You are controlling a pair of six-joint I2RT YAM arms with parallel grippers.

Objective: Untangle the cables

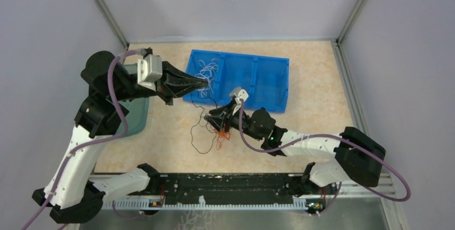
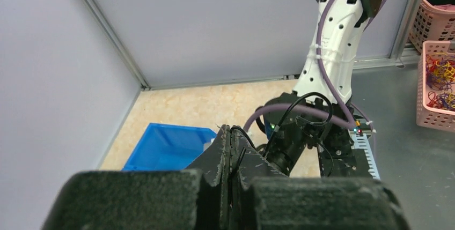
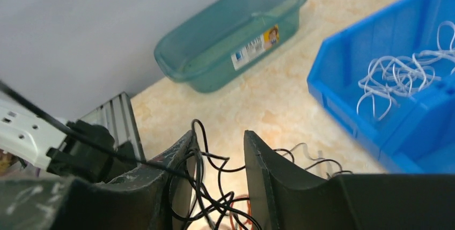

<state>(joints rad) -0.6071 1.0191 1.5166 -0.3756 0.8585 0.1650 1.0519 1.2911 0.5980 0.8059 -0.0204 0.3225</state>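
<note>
At the table edges: grey walls close in the left, back and right sides of the table. Bare tabletop runs right of the blue bin and along the back.
Blue bin: three compartments, with white cables curled in the left one.
Teal tub: beside the left wall, partly hidden by my left arm.
My left gripper: over the bin's near-left corner, fingers pressed together. It seems to pinch a black strand that hangs down.
My right gripper: raised above the table, just in front of the bin, jaws parted with black wires loose between them.
Loose tangle: black and red-orange cables hanging above the table at my right gripper.
In the way: the bin's near wall and my left gripper, both close.
</note>
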